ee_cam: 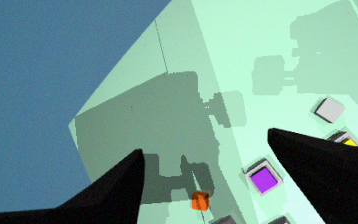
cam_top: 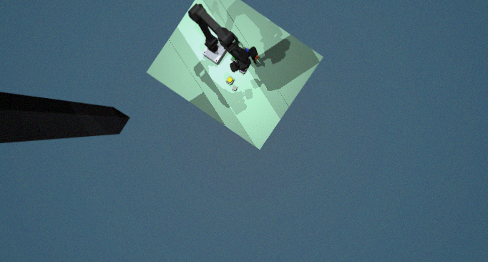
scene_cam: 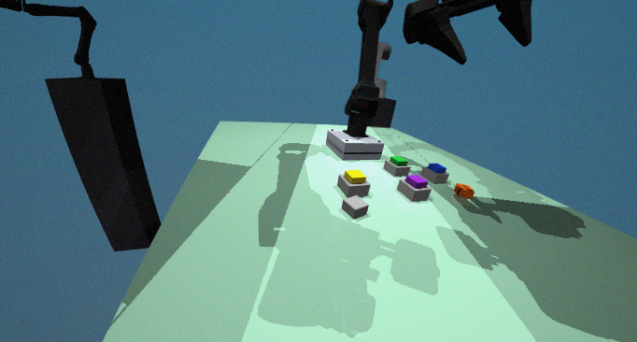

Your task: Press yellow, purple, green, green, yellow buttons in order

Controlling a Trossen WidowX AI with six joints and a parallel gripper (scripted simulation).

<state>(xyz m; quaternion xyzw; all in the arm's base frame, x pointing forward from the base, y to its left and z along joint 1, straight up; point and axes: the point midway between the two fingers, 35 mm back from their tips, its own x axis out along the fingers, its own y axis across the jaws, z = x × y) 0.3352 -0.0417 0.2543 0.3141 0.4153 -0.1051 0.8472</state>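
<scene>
The yellow button (cam_top: 230, 80) (scene_cam: 355, 177) (ee_cam: 350, 143) stands raised in its grey housing; my right finger partly covers it in the wrist view. The purple button (scene_cam: 416, 181) (ee_cam: 263, 180) is also raised, left of that finger in the wrist view, and mostly hidden by the arm in the top view. The green button (cam_top: 233, 58) (scene_cam: 399, 161) is raised, nearer the arm's base. My gripper (scene_cam: 495, 53) (ee_cam: 206, 145) is open and empty, high above the table, touching no button.
A blue button (cam_top: 247, 50) (scene_cam: 436, 168) stands beside the green and purple ones. An orange block (scene_cam: 463, 191) (ee_cam: 200, 201) lies beyond it. A light grey block (cam_top: 235, 88) (scene_cam: 355, 206) (ee_cam: 329, 110) lies close to the yellow button. The arm's pale base (scene_cam: 355, 147) stands behind the buttons.
</scene>
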